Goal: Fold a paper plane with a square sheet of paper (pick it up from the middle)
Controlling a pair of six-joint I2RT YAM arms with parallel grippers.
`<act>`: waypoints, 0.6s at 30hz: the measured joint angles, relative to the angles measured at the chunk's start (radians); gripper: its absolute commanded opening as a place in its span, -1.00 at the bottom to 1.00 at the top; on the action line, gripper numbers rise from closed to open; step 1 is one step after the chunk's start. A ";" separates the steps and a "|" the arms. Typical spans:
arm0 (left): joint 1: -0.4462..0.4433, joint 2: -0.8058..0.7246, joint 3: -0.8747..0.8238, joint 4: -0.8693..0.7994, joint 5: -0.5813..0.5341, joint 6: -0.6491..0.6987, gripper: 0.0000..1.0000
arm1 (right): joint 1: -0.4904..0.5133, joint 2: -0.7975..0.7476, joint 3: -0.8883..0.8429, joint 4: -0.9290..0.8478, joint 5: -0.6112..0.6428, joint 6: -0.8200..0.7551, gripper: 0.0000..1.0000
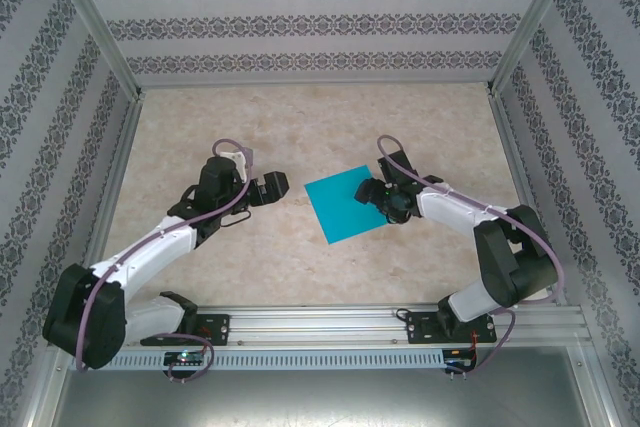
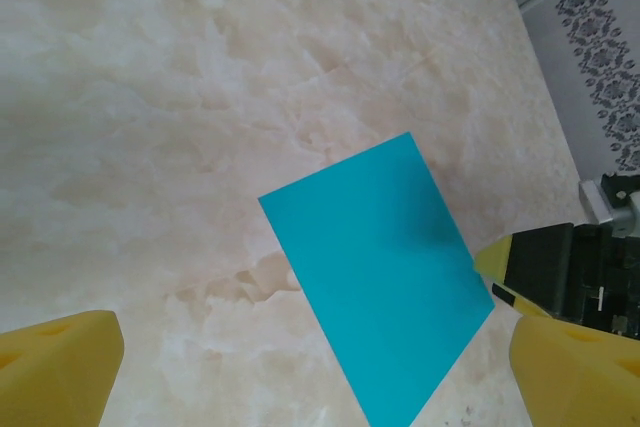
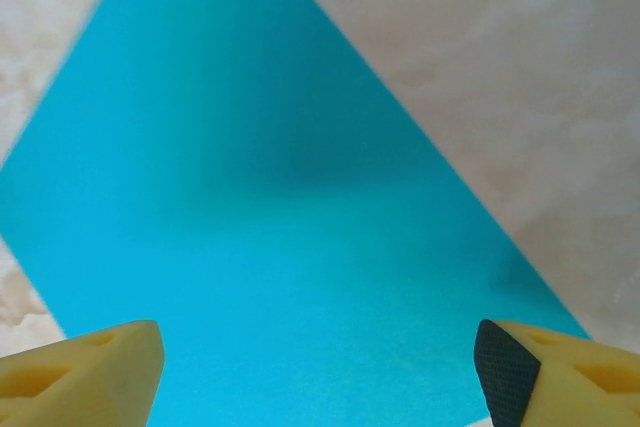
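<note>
Plainly, the teal sheet (image 1: 345, 204) lies flat; unmarked.

The square sheet of paper (image 3: 290, 217) lies flat on the marbled bench (image 3: 520, 67), the right tool (image 3: 320, 377) spread wide above it.

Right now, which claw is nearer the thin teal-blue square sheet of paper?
Right. The right claw hovers open over the right edge of the teal-blue square sheet of paper; the left claw hangs open off its left corner, clear of it.
</note>
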 measured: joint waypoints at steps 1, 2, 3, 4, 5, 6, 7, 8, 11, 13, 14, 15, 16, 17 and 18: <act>0.000 -0.017 -0.005 0.000 -0.014 0.003 1.00 | 0.008 -0.006 0.024 -0.006 0.011 -0.014 0.65; 0.000 -0.030 -0.008 -0.001 -0.031 0.005 1.00 | 0.014 -0.010 0.049 -0.008 0.011 -0.029 0.63; 0.000 -0.039 -0.008 -0.001 -0.045 0.006 1.00 | 0.018 -0.010 0.068 -0.005 0.011 -0.038 0.62; 0.000 -0.048 -0.008 0.000 -0.063 0.009 1.00 | 0.021 -0.005 0.087 0.003 0.010 -0.048 0.62; 0.000 -0.055 -0.008 -0.001 -0.079 0.010 1.00 | 0.027 0.000 0.101 0.008 0.010 -0.054 0.62; 0.000 -0.061 -0.008 -0.001 -0.092 0.010 1.00 | 0.033 0.011 0.114 0.011 0.010 -0.060 0.61; 0.000 -0.068 -0.008 -0.001 -0.109 0.010 1.00 | 0.040 0.031 0.131 0.013 0.006 -0.068 0.58; 0.000 -0.076 -0.009 -0.002 -0.126 0.010 1.00 | 0.048 0.057 0.149 0.013 -0.004 -0.077 0.56; 0.000 -0.109 -0.025 -0.002 -0.169 0.009 1.00 | 0.072 0.141 0.190 0.019 -0.036 -0.095 0.56; 0.000 -0.132 -0.045 -0.002 -0.203 0.005 1.00 | 0.091 0.183 0.200 0.019 -0.050 -0.103 0.56; 0.000 -0.141 -0.055 -0.001 -0.220 0.000 1.00 | 0.099 0.196 0.201 0.017 -0.055 -0.106 0.56; 0.000 -0.144 -0.062 -0.001 -0.230 -0.003 1.00 | 0.106 0.208 0.201 0.014 -0.058 -0.107 0.57; 0.000 -0.144 -0.067 -0.001 -0.237 -0.004 1.00 | 0.111 0.217 0.201 0.012 -0.061 -0.109 0.56; 0.001 -0.139 -0.068 -0.002 -0.240 -0.007 1.00 | 0.113 0.225 0.201 0.010 -0.066 -0.109 0.55; 0.001 -0.134 -0.068 0.000 -0.240 -0.009 1.00 | 0.116 0.229 0.201 0.010 -0.069 -0.109 0.55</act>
